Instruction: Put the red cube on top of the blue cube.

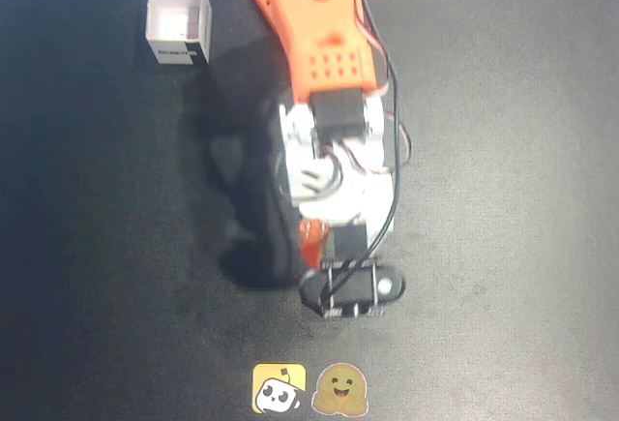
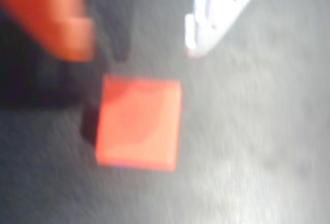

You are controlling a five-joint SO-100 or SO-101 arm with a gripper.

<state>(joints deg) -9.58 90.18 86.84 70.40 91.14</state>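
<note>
The wrist view, which is blurred, shows the red cube (image 2: pixel 138 123) lying on top of the blue cube, just below the gap between my fingers. My gripper (image 2: pixel 136 49) is open, with the orange finger (image 2: pixel 56 23) at upper left and the white finger (image 2: pixel 206 23) at upper right. Neither finger touches the cube. The blue cube is not clearly visible; only a faint bluish line runs along the red cube's lower edge. From overhead, the arm and gripper (image 1: pixel 324 247) cover the middle of the mat and hide both cubes.
A white open box (image 1: pixel 179 19) stands at the upper left of the overhead view, a short way left of the arm. Two stickers, a yellow one (image 1: pixel 280 388) and a round face (image 1: pixel 340 390), lie at the bottom edge. The wrist camera mount (image 1: pixel 350 287) juts out below the gripper.
</note>
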